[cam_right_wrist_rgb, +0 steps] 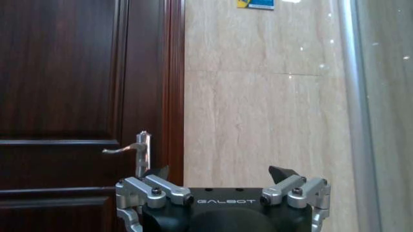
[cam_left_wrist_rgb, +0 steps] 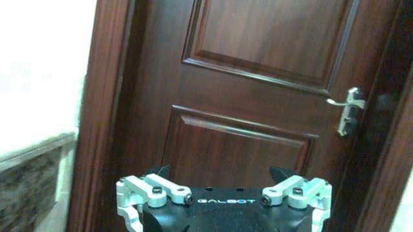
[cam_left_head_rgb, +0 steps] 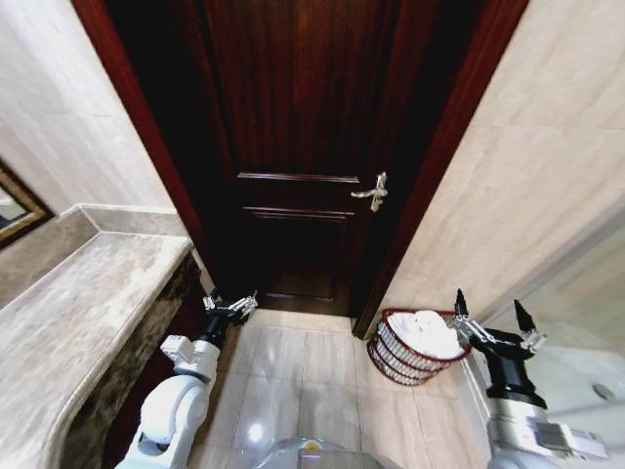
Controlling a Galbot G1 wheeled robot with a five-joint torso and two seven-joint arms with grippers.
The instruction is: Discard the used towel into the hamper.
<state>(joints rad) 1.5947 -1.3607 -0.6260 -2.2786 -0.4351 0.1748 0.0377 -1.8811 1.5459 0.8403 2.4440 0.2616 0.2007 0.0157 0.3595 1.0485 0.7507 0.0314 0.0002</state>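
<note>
Towel in the hamper, both end effectors empty before the door.

The hamper (cam_left_head_rgb: 415, 347), a dark red-brown wire basket, stands tilted on the tiled floor (cam_left_head_rgb: 303, 381) at the foot of the beige wall (cam_left_head_rgb: 518, 195), just beside the door frame's right post, with the white towel (cam_left_head_rgb: 430, 332) bunched inside it and showing above the rim. The right end effector (cam_left_head_rgb: 491, 315) hovers just beside the hamper, its fingers spread apart and holding nothing. The left end effector (cam_left_head_rgb: 230, 305) is raised in front of the dark wooden door (cam_left_head_rgb: 293, 147), near the end of the marble surface (cam_left_head_rgb: 78, 313), fingers apart and empty as well. In the wrist views the right end effector faces the beige wall and the left one the door, whose silver lever handle (cam_left_head_rgb: 371, 192) is level.
</note>
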